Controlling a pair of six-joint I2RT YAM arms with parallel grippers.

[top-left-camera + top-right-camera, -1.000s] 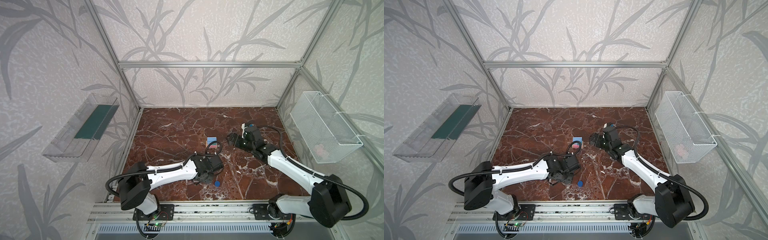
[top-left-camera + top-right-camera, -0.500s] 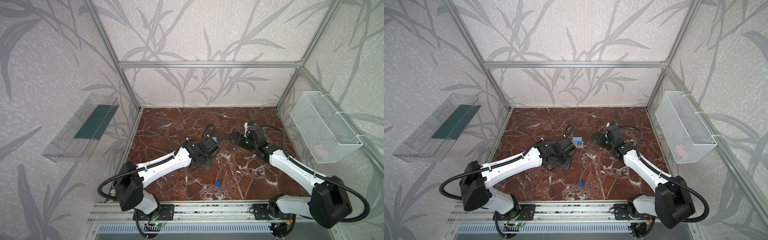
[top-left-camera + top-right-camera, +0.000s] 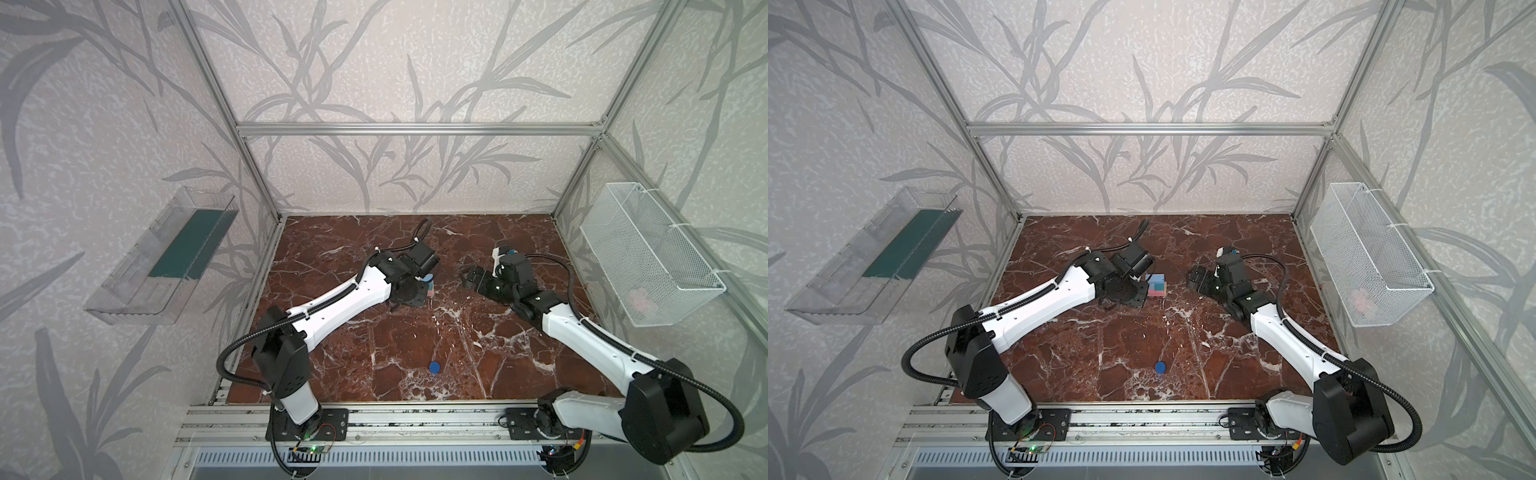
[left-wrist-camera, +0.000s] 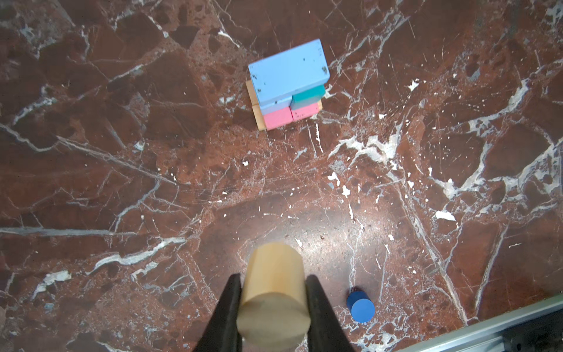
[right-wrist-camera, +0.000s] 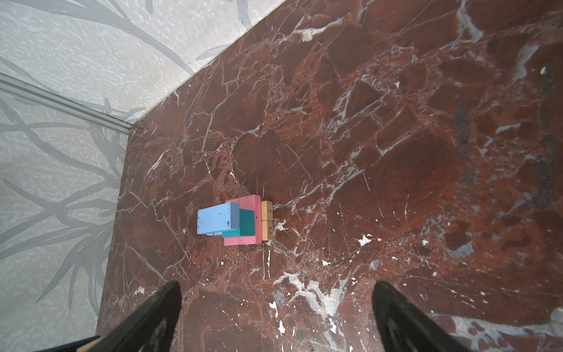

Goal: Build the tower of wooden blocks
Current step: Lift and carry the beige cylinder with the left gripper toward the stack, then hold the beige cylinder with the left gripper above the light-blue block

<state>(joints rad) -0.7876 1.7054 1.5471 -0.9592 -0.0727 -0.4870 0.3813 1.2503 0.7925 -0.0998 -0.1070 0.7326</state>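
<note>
While the left claw [image 4: 273, 279] pinches the cylinder [image 4: 274, 300], it should set it gently, centred, on the tower [image 4: 288, 71] ahead.

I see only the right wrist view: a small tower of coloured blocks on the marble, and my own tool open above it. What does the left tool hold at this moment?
Observer: The left tool is shut on the tan cylinder, gripping it by its round side.
Operator: Thank you. I do not find the dark blue cylinder in my view. Where is it?
Observer: The dark blue cylinder stands upright and alone on the marble top, near the front rail and well apart from the tower.
</note>
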